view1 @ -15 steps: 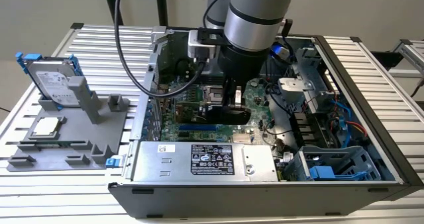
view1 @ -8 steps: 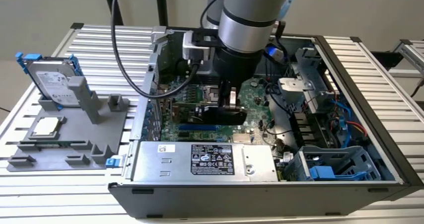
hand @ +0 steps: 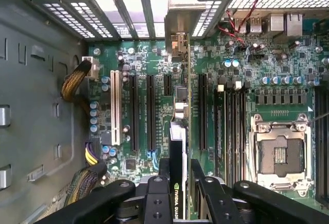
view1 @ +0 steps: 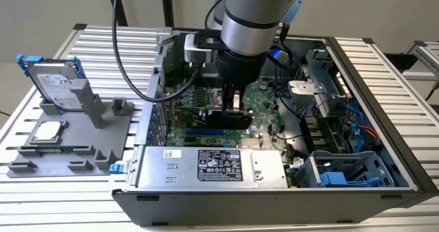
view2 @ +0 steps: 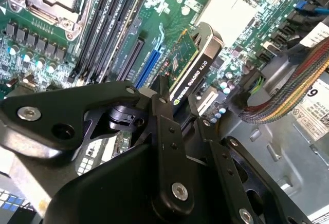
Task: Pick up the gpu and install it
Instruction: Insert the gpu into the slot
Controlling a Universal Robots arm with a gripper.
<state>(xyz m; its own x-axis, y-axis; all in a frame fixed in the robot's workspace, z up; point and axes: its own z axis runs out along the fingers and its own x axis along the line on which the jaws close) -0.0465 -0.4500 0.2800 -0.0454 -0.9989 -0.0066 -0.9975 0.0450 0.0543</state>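
As arm reaches into case [view1: 384, 155], gripper [view1: 233, 104] clamps gpu [view1: 223, 120] — over motherboard [view1: 264, 95].

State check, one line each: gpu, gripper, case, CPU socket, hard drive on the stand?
gpu: gripped on edge, upright over the motherboard's expansion slots, inside the case.
gripper: shut on the gpu, one finger on each face.
computer case: side panel off, lying open.
CPU socket: empty, no cooler on it.
hard drive: upright in its blue frame on the grey stand, outside the case.
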